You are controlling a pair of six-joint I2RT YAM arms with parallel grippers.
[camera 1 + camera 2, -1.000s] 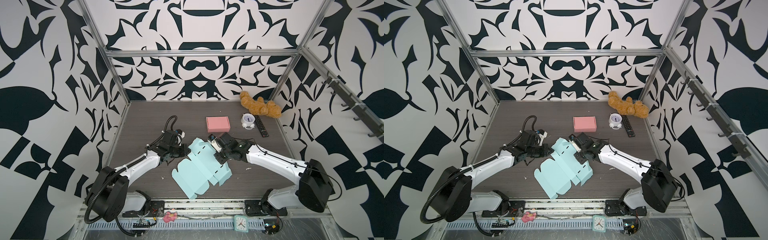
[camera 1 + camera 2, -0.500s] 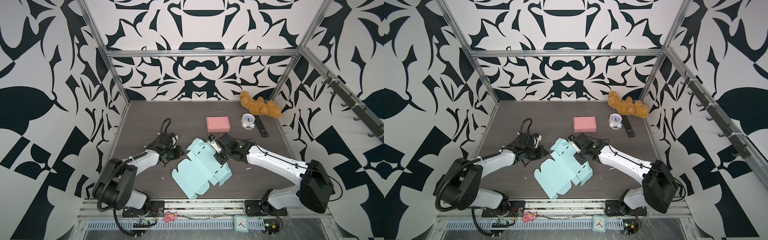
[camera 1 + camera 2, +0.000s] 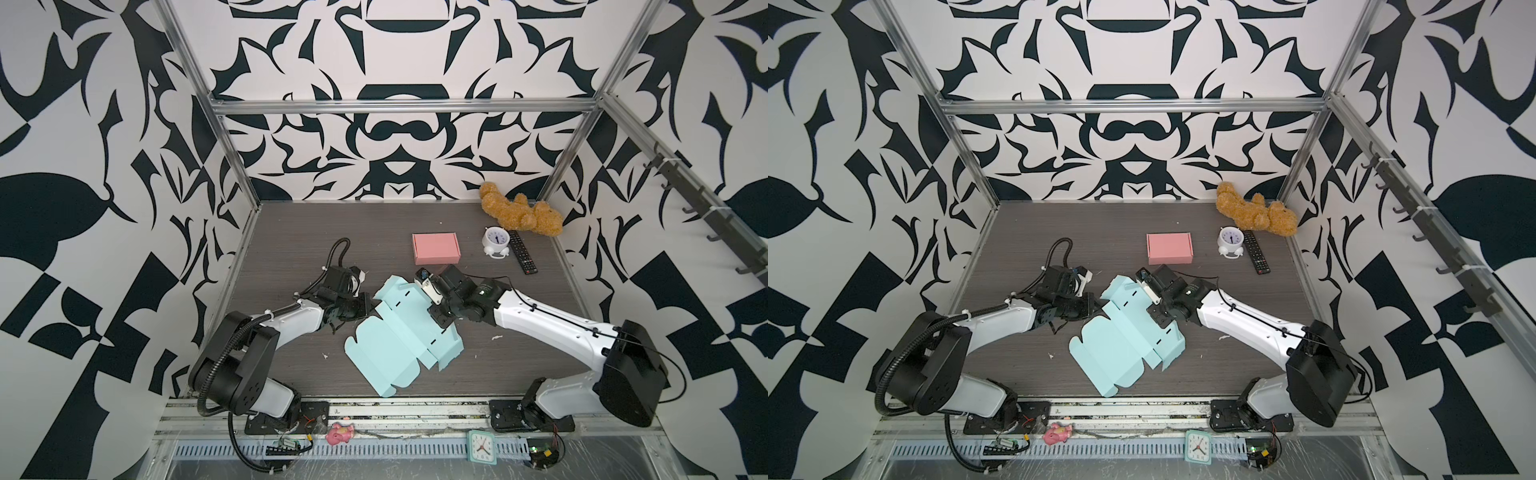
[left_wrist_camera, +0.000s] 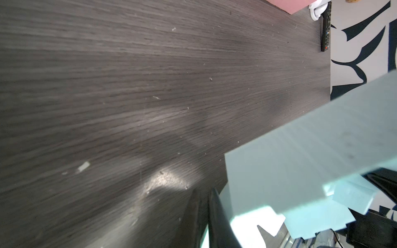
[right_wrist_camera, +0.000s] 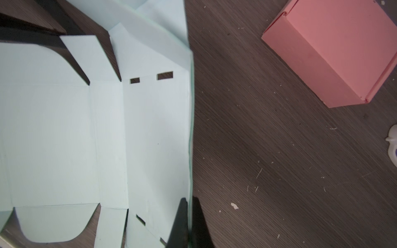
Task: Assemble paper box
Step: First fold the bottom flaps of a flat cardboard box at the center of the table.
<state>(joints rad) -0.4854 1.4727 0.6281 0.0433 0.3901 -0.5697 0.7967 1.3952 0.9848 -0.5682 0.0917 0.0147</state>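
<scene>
In both top views: flat blue box sheet (image 3: 399,336) on table (image 3: 291,232), in front of pink box (image 3: 436,248), apart from it; bare strip of table between.
Left wrist: left gripper (image 4: 206,193) almost closed beside lifted sheet edge, hold not clear.
Right wrist only: right gripper (image 5: 189,201) pinching sheet edge that faces pink box.

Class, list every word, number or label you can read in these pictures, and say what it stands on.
No text reads clearly.
White alarm clock: dial numerals too small.
Remote control: button labels too small.
Square clock: face too small.
Teal box blank, pink box: no print visible.
</scene>
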